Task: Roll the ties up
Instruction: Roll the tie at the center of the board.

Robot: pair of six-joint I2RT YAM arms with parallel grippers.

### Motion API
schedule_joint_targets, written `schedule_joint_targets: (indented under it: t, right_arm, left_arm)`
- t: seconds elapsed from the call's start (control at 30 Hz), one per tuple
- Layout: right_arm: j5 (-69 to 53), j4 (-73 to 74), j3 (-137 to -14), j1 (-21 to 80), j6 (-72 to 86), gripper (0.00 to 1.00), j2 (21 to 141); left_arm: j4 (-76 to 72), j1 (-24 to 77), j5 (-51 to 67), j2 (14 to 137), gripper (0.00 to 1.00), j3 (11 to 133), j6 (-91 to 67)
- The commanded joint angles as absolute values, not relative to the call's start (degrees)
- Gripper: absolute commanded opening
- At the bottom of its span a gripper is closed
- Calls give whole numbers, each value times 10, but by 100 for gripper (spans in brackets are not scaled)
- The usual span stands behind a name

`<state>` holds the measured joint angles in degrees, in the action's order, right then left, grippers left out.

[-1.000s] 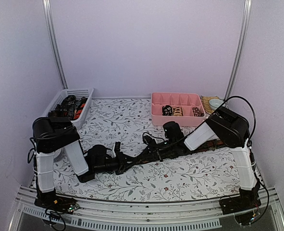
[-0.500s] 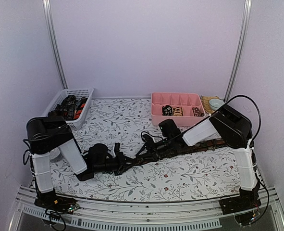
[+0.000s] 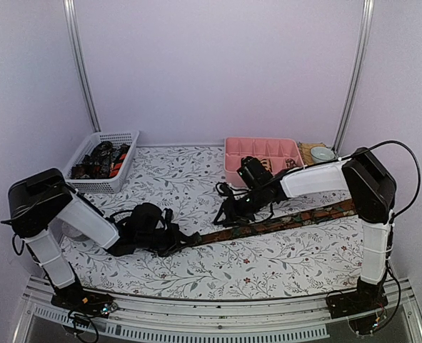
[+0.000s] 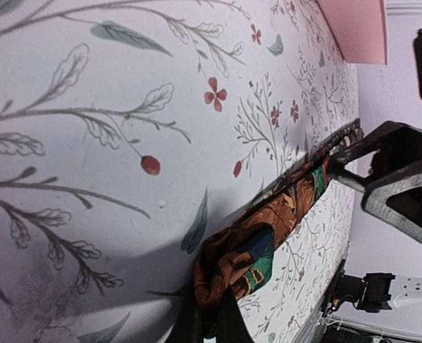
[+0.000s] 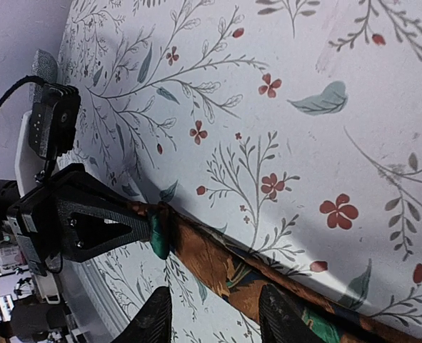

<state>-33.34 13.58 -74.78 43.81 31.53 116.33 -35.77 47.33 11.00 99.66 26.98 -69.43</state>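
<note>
A long brown tie [image 3: 275, 223] with orange and green pattern lies stretched across the floral cloth from centre to right. My left gripper [image 3: 177, 239] is shut on its bunched left end [image 4: 248, 251], low on the table; its fingers [image 4: 212, 320] show at the bottom edge of the left wrist view. My right gripper [image 3: 225, 216] stands open above the tie [image 5: 228, 266], one finger [image 5: 156, 314] over it and one beside it, not touching it. The left gripper [image 5: 82, 223] appears there clamping the green-lined end.
A pink compartment tray [image 3: 262, 145] with rolled ties [image 3: 293, 163] stands at the back, just behind the right arm. A white mesh basket [image 3: 103, 139] of loose ties is at the back left. A small bowl [image 3: 322, 152] sits right of the tray.
My right gripper has opened, let go of the tie and lifted back toward the tray. The left arm has drawn leftward with the tie's end, leaving the tie stretched out.
</note>
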Motion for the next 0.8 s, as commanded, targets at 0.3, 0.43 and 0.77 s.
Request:
schedule_joint_targets:
  t: [0.3, 0.43, 0.77]
  right_arm:
    - [-302, 180, -785, 457, 192, 37, 1095]
    - [-343, 120, -802, 464, 240, 32, 1136]
    - [-377, 70, -891, 504, 308, 26, 1256]
  left_arm:
    - [43, 403, 114, 953, 0, 368, -479]
    - [86, 376, 143, 956, 0, 396, -427]
    - [204, 343, 141, 970, 0, 477, -346]
